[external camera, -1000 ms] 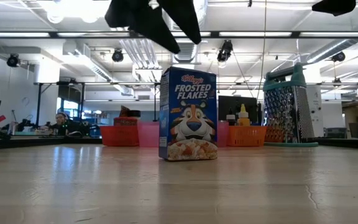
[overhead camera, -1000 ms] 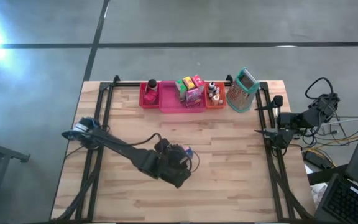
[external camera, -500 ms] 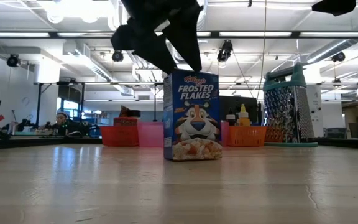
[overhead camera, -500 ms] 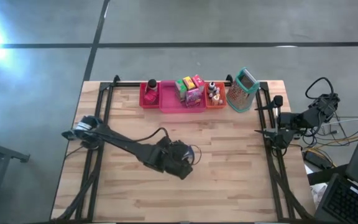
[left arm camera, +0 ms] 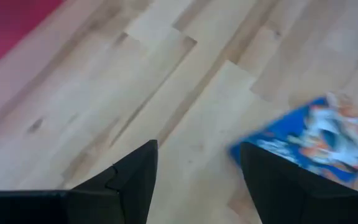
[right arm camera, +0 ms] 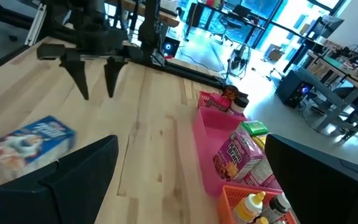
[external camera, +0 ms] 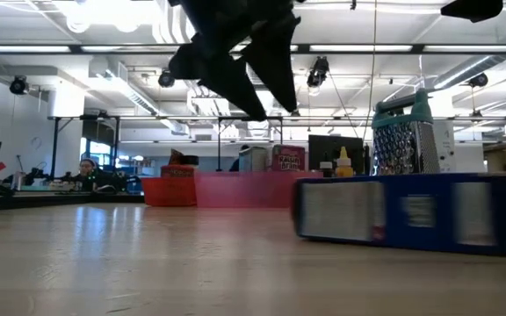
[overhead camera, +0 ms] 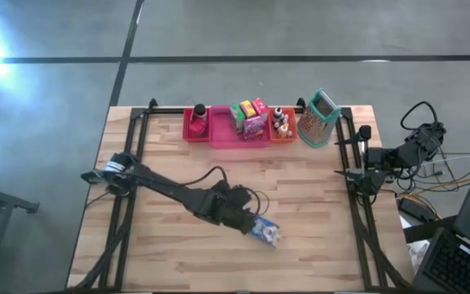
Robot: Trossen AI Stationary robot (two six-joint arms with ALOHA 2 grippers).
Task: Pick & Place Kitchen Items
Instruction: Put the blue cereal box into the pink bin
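A blue cereal box (overhead camera: 264, 231) lies flat on its broad side on the wooden table, right of centre and toward the near edge; it also shows in the low view (external camera: 411, 215) and the left wrist view (left arm camera: 312, 140). My left gripper (overhead camera: 245, 219) hangs open just left of the box, fingers slanting down, with only bare table between them (left arm camera: 197, 146). The fingertips are well above the table (external camera: 275, 112). My right gripper (right arm camera: 191, 143) waits open at the table's right edge (overhead camera: 367, 157).
Along the far edge stand a red bin (overhead camera: 197, 124), a pink bin (overhead camera: 243, 131) with small boxes and an orange bin (overhead camera: 282, 126) with little bottles. A teal-handled grater (overhead camera: 317, 118) stands right of them. Black rails run down both sides of the table.
The cereal box stood upright under my left gripper; it has tipped over and now lies flat, farther toward the table's right and near edges. My left gripper has sunk a little and shifted toward the right edge, its fingers staying open.
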